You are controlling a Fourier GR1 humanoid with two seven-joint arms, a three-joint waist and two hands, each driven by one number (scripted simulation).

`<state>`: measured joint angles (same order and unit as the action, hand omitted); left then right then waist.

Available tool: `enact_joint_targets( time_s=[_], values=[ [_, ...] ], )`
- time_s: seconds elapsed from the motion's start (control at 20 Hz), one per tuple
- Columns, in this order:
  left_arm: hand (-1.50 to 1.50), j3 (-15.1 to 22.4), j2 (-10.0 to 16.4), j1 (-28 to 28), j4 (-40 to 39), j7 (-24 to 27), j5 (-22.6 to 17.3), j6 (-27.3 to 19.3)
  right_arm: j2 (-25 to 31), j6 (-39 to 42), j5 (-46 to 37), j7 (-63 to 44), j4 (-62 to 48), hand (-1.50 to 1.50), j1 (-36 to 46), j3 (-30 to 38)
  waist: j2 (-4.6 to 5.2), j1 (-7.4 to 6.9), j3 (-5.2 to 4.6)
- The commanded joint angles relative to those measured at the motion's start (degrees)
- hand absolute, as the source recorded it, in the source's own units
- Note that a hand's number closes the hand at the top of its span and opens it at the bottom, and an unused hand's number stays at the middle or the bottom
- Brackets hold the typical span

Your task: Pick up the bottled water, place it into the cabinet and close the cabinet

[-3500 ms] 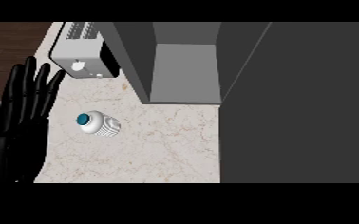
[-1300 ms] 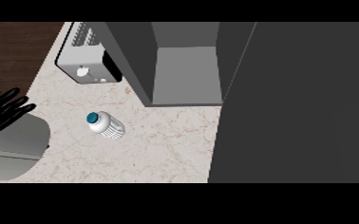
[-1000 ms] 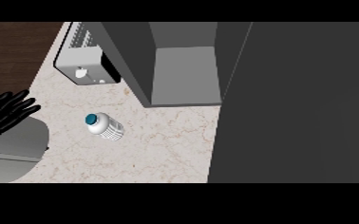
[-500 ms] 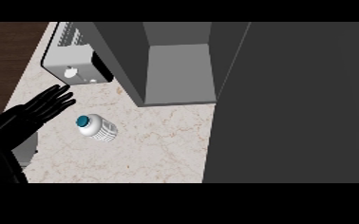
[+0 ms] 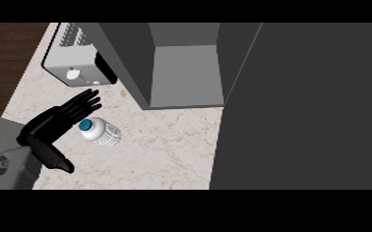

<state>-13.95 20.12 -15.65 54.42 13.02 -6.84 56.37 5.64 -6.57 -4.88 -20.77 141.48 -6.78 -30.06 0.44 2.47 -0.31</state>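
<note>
- Now the left hand (image 5: 52, 125) has come in from the left edge of the frame, where it already showed a second ago, and lies just left of the bottled water (image 5: 100, 132).
- Its fingers (image 5: 81, 103) are stretched out straight towards the upper right, with the thumb (image 5: 56, 159) spread low. They are released and grasp nothing.
- The bottle stands upright on the bench (image 5: 167, 150) at centre left, teal cap up, and seems not to have shifted. Whether the palm touches it cannot be told.
- By my reading the reach is nearly done. The curl round the bottle is not yet made, and the placing and the closing are still to come.
- The right hand shows nowhere.
- The cabinet (image 5: 185, 76) gapes at upper centre, its inside bare. A bare strip of bench runs from the bottle up and right to its mouth.
- The toaster (image 5: 73, 61) stands in the upper left, near the fingertips, so a lift should probably lean right, away from it.
- The tall dark door (image 5: 291, 108) fills the right of the frame and bounds the path on that side.
- The bench's edge slants down the far left, behind the hand.
</note>
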Motion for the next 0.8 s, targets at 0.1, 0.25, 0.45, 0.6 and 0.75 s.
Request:
enact_joint_targets(
  time_s=[0.1, 0.25, 0.45, 0.6, 0.75],
  values=[
    [-1.50, 3.5, -2.6, -3.4, -9.1, 14.3, 8.5, -0.4, 1.9, 0.1, -2.0, -1.8, 4.1, -1.50, 0.3, 0.7, 0.19, 0.46, -0.05],
    [-1.50, 4.3, -2.2, -2.0, -11.7, 20.9, 10.7, -2.5, 2.3, -0.8, -2.8, -0.7, 4.1, -1.50, -1.8, -0.3, 0.10, 0.51, -0.08],
    [-1.50, 5.3, -0.9, -6.1, -17.4, 23.8, 10.9, -2.5, 3.0, -0.7, -1.7, -1.5, 4.7, -1.50, -0.1, 1.2, 0.14, 0.41, -0.03],
    [-1.50, 7.2, -3.0, -6.7, -20.7, 27.3, 13.1, -6.6, 2.9, -1.6, -2.4, -1.3, 4.2, -1.50, -0.3, 1.0, 0.11, 0.29, 0.00],
    [-1.50, 7.4, -3.6, -7.2, -23.4, 30.8, 12.7, -8.0, 2.7, -2.1, -2.5, -0.7, 2.7, -1.50, 0.5, 0.4, 0.22, 0.31, -0.05]
  ],
)
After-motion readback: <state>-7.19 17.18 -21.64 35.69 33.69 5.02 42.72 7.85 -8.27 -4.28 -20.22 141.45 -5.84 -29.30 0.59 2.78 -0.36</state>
